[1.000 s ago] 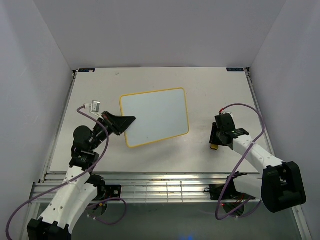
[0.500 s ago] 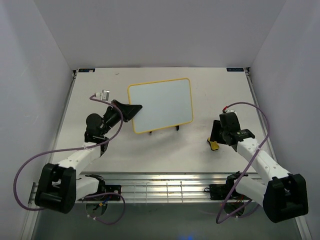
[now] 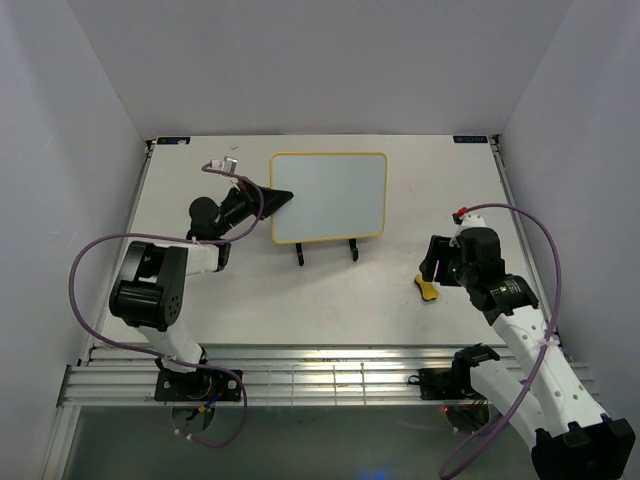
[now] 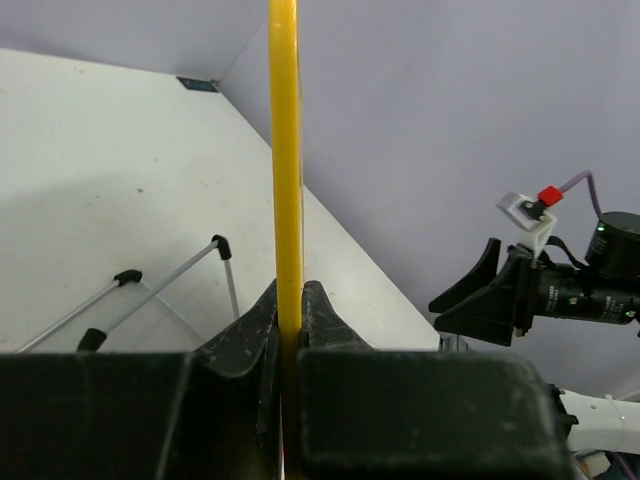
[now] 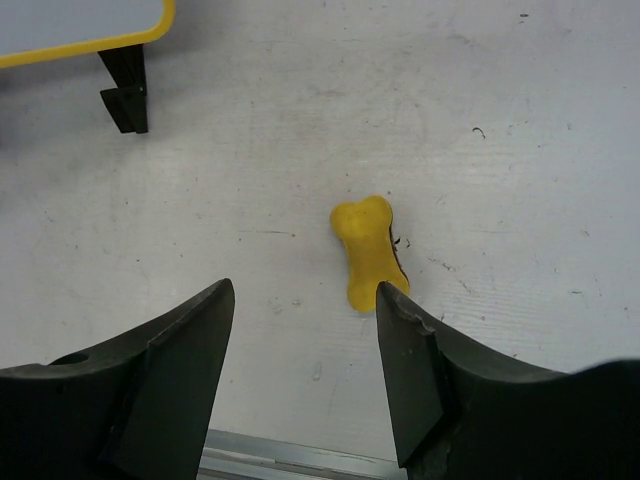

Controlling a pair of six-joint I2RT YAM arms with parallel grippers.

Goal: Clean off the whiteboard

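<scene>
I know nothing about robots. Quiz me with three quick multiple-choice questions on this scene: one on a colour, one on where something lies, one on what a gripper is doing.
1. The whiteboard has a frame that is: A) red B) yellow C) blue
2. The eraser lies: A) on the table B) on the whiteboard C) in a gripper
3. The left gripper is: A) open and empty B) shut on the eraser C) shut on the whiteboard

Answers: B, a thin yellow rim runs round the board; A, it rests on the bare tabletop just ahead of the open right gripper; C, its jaws pinch the board's yellow edge.
</scene>
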